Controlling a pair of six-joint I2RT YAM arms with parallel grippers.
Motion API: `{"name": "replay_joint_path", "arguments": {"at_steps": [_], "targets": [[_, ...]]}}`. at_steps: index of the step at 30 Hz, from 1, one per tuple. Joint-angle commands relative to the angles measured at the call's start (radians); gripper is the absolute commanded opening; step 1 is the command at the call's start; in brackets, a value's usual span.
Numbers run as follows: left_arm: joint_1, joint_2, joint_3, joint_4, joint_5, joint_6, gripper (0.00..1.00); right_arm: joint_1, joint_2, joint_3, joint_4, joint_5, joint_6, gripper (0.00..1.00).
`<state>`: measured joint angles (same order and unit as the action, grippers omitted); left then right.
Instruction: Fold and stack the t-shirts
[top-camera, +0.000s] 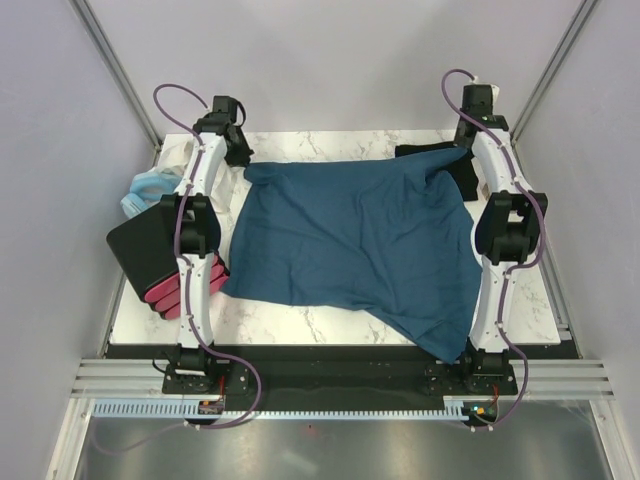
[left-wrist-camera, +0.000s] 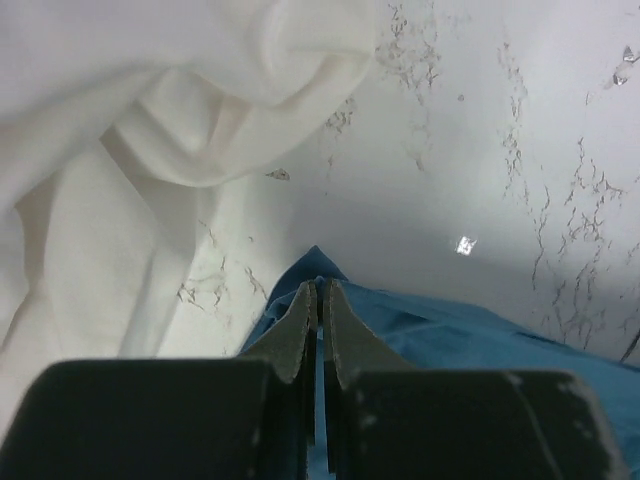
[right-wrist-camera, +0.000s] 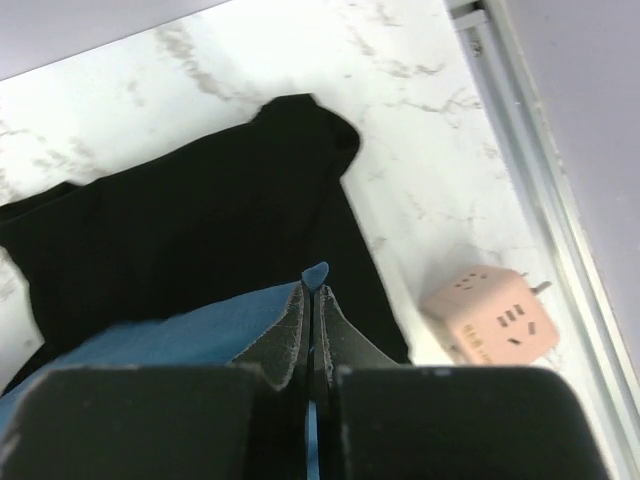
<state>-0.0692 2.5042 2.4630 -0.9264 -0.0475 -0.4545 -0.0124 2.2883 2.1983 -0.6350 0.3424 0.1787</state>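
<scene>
The dark teal-blue t-shirt (top-camera: 350, 245) lies spread over the marble table (top-camera: 300, 325), and its near right corner hangs past the front edge. My left gripper (top-camera: 246, 166) is shut on its far left corner. In the left wrist view, blue cloth (left-wrist-camera: 480, 335) shows between the fingertips of that gripper (left-wrist-camera: 320, 287). My right gripper (top-camera: 468, 152) is shut on the far right corner, and a blue tip pokes out of it (right-wrist-camera: 314, 290). The black t-shirt (right-wrist-camera: 200, 230) lies folded flat under and beyond the right gripper, at the table's far right (top-camera: 462, 180).
A white cloth (left-wrist-camera: 150, 150) lies bunched at the far left corner. A pale blue ring-shaped item (top-camera: 148, 190) and a black pad with pink pieces (top-camera: 150, 250) sit along the table's left edge. A pink socket cube (right-wrist-camera: 490, 315) stands near the right rail.
</scene>
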Motion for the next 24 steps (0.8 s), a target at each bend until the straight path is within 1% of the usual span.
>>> {"name": "replay_joint_path", "arguments": {"at_steps": [1, 5, 12, 17, 24], "targets": [[0.012, 0.036, 0.074, 0.027, 0.020, -0.009, 0.02, -0.024, 0.022, 0.055, 0.032, -0.032, 0.001, 0.00], [0.011, 0.047, 0.077, 0.027, 0.024, 0.005, 0.02, -0.023, 0.051, 0.083, 0.035, -0.085, 0.005, 0.00], [0.011, 0.042, 0.083, 0.029, -0.008, 0.027, 0.02, -0.021, 0.095, 0.123, 0.049, -0.174, 0.021, 0.00], [0.011, 0.031, 0.090, 0.032, -0.015, 0.028, 0.02, -0.015, 0.102, 0.141, 0.057, -0.224, 0.027, 0.00], [0.011, 0.016, 0.082, 0.031, -0.020, 0.031, 0.02, 0.006, 0.117, 0.225, 0.106, -0.319, 0.053, 0.00]]}}
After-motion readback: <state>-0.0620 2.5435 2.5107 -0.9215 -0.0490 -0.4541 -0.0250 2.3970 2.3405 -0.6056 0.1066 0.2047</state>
